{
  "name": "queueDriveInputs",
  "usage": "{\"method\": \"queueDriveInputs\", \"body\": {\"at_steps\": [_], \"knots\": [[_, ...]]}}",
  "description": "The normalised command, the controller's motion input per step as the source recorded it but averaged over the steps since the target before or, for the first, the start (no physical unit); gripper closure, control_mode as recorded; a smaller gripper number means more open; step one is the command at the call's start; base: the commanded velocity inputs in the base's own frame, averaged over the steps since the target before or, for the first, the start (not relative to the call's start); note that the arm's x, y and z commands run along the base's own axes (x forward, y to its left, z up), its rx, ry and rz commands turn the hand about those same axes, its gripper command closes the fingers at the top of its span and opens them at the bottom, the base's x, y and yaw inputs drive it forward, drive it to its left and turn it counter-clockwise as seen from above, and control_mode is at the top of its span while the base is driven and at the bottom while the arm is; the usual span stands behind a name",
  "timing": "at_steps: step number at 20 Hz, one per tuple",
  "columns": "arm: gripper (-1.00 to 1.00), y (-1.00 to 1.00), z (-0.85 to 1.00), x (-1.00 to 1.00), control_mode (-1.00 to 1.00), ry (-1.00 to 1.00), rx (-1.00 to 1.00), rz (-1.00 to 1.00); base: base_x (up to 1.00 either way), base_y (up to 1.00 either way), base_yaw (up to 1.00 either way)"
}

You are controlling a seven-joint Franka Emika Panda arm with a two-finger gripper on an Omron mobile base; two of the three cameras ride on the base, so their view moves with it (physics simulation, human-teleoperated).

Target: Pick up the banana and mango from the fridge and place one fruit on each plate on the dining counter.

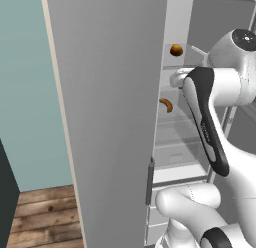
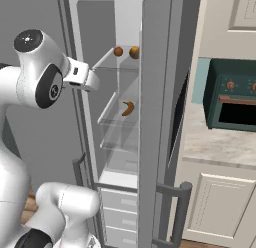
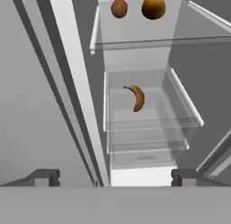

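Observation:
The fridge [image 2: 155,117] stands with only the right grey door swung open. A curved yellow-brown banana [image 3: 136,97] lies on a middle glass shelf, also seen as the banana [image 2: 128,108] and the banana [image 1: 166,104]. One shelf higher rests the orange mango [image 3: 153,6], the mango [image 2: 134,52], the mango [image 1: 176,50], with a smaller brown round fruit [image 3: 118,7] to its left. My gripper [image 3: 115,178] is open and empty. It is in front of the fridge opening, short of the shelves, and looks in at the banana. The plates and the dining counter are out of view.
The left fridge door [image 1: 110,117] stands close on my left, the right door on my right. Fridge drawers [image 2: 117,212] sit below the shelves. A dark green oven [image 2: 235,104] and a cream worktop [image 2: 220,142] lie to the right.

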Motion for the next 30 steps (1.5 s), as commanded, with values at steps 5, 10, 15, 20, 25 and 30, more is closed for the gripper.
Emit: {"method": "queueDriveInputs", "body": {"at_steps": [5,10,15,20,25,30], "knots": [[-1.00,-0.15,0.18,0.00,-1.00,-0.12,-0.02,-0.03,0.00,0.00,0.00],[-1.00,-0.13,0.00,0.00,-1.00,0.00,-0.07,-0.06,0.00,0.00,0.00],[-1.00,-0.37,0.00,0.07,-1.00,0.00,-0.07,-0.09,0.00,0.00,0.00],[-1.00,-0.15,0.02,0.40,-1.00,0.00,-0.03,-0.13,0.00,0.00,0.00],[-1.00,-0.09,0.00,0.64,-1.00,0.03,0.00,-0.09,0.00,0.00,0.00],[-1.00,-0.09,0.00,0.40,-1.00,0.00,0.00,-0.03,0.00,0.00,0.00]]}}
